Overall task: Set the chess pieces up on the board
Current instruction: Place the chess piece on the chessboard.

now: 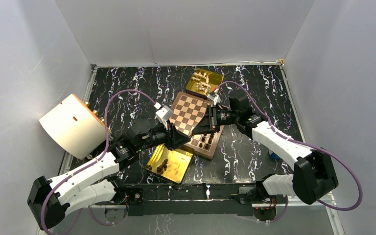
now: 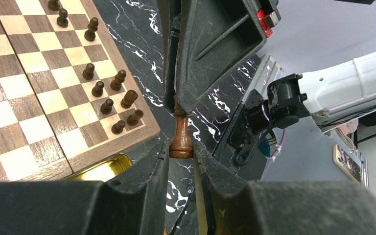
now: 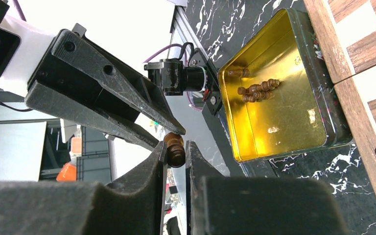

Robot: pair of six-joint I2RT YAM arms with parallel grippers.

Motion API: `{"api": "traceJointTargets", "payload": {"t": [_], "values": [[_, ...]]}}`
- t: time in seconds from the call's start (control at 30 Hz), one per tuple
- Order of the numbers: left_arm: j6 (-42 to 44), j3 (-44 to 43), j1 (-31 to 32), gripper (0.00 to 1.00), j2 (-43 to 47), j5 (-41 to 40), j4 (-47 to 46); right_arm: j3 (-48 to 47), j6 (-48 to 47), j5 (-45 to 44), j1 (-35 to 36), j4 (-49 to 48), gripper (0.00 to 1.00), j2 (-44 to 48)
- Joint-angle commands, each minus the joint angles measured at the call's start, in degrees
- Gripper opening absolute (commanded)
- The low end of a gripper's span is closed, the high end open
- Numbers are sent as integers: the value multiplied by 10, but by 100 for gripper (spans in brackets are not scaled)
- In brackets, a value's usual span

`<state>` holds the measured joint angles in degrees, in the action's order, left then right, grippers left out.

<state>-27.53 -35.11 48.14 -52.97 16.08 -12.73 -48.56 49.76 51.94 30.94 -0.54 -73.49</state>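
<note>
A dark brown chess piece point(image 2: 181, 134) hangs in the air between both grippers, beside the board's point(image 1: 188, 110) near corner. My left gripper point(image 2: 182, 152) is shut on its base. My right gripper point(image 3: 175, 149) is shut on its head point(image 3: 176, 152), tip to tip with the left one. In the top view the two grippers meet over the board's near left edge, left point(image 1: 182, 138) and right point(image 1: 197, 129). Several dark pieces point(image 2: 110, 90) stand in two rows on the board's near corner point(image 1: 205, 142). More dark pieces point(image 3: 257, 90) lie in a gold tray point(image 3: 279, 132).
The gold tray with dark pieces point(image 1: 181, 171) sits at the near edge, just left of the board. A second gold tray point(image 1: 214, 77) with cream pieces point(image 1: 203, 82) sits behind the board. A large white round object point(image 1: 72, 125) stands at the left. A small blue thing point(image 1: 274, 155) lies under the right arm.
</note>
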Motion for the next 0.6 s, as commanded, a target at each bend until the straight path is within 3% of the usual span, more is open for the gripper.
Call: {"api": "traceJointTargets", "payload": {"t": [0.0, 0.17, 0.2, 0.23, 0.57], "values": [[6, 1, 2, 21, 8, -10, -6, 5, -1, 6, 4, -34, 17, 13], [14, 3, 2, 56, 18, -47, 25, -6, -26, -54, 2, -5, 13, 37], [15, 5, 2, 65, 20, -50, 29, -11, -38, -83, 2, 12, 13, 43], [14, 6, 2, 86, 22, -54, 31, -20, -52, -109, 2, 37, 12, 48], [22, -3, 2, 93, 18, -120, 113, -85, -164, -313, 1, 193, 11, 79]]}}
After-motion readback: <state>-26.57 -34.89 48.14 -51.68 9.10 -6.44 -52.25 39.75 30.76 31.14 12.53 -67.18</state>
